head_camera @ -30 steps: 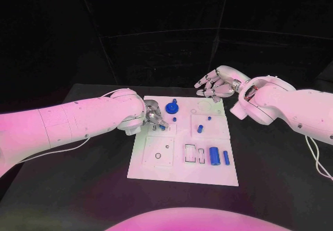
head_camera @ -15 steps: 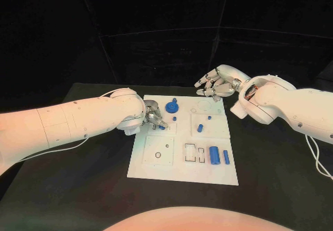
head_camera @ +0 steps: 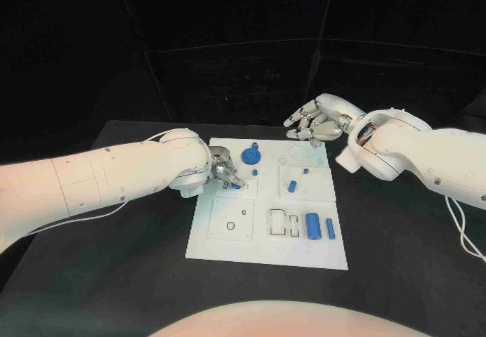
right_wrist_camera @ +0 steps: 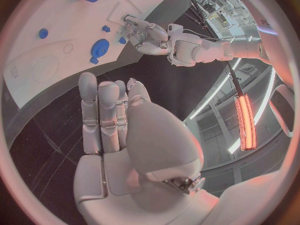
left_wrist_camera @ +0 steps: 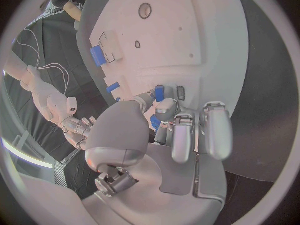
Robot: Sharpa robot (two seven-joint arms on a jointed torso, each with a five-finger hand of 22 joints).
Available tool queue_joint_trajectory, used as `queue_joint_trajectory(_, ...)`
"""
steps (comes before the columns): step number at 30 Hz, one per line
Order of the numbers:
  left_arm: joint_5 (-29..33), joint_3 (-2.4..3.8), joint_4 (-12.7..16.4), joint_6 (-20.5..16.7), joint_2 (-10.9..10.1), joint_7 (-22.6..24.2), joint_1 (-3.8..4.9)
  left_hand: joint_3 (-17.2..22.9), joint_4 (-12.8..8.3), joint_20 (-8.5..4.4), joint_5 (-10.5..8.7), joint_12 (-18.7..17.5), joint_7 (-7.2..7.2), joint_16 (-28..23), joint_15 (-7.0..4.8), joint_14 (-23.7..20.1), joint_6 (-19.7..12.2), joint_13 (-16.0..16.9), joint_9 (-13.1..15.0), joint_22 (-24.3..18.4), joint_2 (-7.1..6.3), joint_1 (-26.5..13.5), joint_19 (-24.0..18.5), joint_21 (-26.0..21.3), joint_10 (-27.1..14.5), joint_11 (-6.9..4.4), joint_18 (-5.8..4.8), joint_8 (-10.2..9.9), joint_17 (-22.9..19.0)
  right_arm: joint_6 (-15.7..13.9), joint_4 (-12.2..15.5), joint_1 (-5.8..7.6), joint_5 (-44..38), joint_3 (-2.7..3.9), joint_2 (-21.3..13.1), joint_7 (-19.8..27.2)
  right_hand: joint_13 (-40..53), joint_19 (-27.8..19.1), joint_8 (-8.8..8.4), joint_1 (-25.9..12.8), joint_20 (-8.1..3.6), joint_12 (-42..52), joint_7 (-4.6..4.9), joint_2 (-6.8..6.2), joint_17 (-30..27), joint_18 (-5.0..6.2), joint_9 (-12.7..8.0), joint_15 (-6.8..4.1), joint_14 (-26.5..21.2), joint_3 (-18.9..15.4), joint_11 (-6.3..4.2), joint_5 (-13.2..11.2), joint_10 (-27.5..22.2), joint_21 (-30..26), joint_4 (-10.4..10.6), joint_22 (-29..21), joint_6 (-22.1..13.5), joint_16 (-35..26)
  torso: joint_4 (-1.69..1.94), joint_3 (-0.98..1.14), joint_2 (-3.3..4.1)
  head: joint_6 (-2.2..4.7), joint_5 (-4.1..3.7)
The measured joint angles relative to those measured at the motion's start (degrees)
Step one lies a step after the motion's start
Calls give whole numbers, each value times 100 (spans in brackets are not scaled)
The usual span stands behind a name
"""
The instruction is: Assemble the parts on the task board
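The white task board lies mid-table. My left hand rests low over its left middle plate and pinches a small blue part at its fingertips; the left wrist view shows that blue part between thumb and a finger. A round blue gear-like part sits just beyond the hand. A blue peg stands mid-board. A blue cylinder and a thin blue bar lie at the near right. My right hand hovers off the board's far edge, fingers curled in, holding nothing.
Rectangular slots lie left of the cylinder, and a small ring hole marks the near left plate. The black table surrounds the board. The right wrist view shows the left hand and the gear.
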Motion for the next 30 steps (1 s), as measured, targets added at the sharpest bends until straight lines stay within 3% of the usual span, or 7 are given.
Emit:
queue_joint_trajectory(7, 0, -4, -39, 36, 30, -30, 5, 108, 45, 0, 0, 39, -30, 0, 0, 0, 31, 28, 65, 0, -45, -174, 0, 0, 56, -15, 0, 83, 0, 3, -2, 0, 0, 0, 2, 1, 0, -21, 0, 0, -21, 0, 0, 0, -13, 0, -2, 0, 0, 17, 0, 0, 0, 0, 17, 0, 0, 0, 0, 3, 1, -3, -15)
queue_joint_trajectory(11, -3, -6, -107, 97, 94, -78, 17, 364, -181, 0, 0, 67, -58, 0, 0, 0, 79, 44, 91, 0, -149, -416, 0, 0, 65, -23, 0, 142, 0, 3, -2, 0, 0, 0, 5, 2, -5, -21, 0, 0, -21, 0, 0, 0, -13, 1, -5, 0, 0, 17, 0, 0, 0, 0, 17, 0, 0, 0, 0, 4, 2, -4, -15)
queue_joint_trajectory(13, -5, -6, -151, 142, 132, -107, 26, 385, -202, 0, 0, 67, -79, 0, 0, 0, 101, 63, 103, 0, -134, -486, 0, 24, 86, -43, -5, 180, 0, 4, -3, -1, 0, 0, 10, 2, -4, -21, 0, 0, -21, 0, 0, 0, -13, 0, -5, 0, 0, 17, 0, 0, 0, 0, 17, 0, 0, 0, 0, 5, 2, -5, -10)
queue_joint_trajectory(15, -5, -6, -188, 181, 166, -127, 34, 495, -312, -13, 0, 92, -92, 0, 0, 0, 115, 71, 118, 0, -181, -536, 13, 25, 86, -42, -90, 181, 0, 4, -3, -1, 0, 0, 14, 3, -4, -21, 0, 0, -21, 0, 0, 0, -13, 0, -5, 0, 0, 17, 0, 0, 0, 0, 17, 0, 0, 0, 0, 5, 2, -5, -8)
queue_joint_trajectory(18, -5, -4, -249, 246, 216, -156, 46, 538, -355, -20, 0, 95, -101, 0, 0, 0, 142, 85, 139, 0, -182, -602, 20, 32, 104, -59, -89, 214, 0, 4, -3, -1, 0, 0, 15, 3, -4, -21, 0, 0, -21, 0, 0, 0, -13, 0, -5, 0, 0, 17, 0, 0, 0, 0, 17, 0, 0, 0, -3, 5, 2, -7, -7)
queue_joint_trajectory(30, -14, 0, -465, 514, 416, -290, 92, 410, -278, -40, 0, 123, -150, 0, -41, -1, 214, 100, 189, 0, -160, -716, -1, 86, 130, -82, -88, 298, 0, 6, -8, -1, 0, 0, 31, 4, -4, -21, 0, 0, -21, 0, 0, 0, -12, 0, -4, 0, 0, 17, 0, 0, 0, 0, 17, 0, 0, 0, -4, 9, 2, -8, -15)
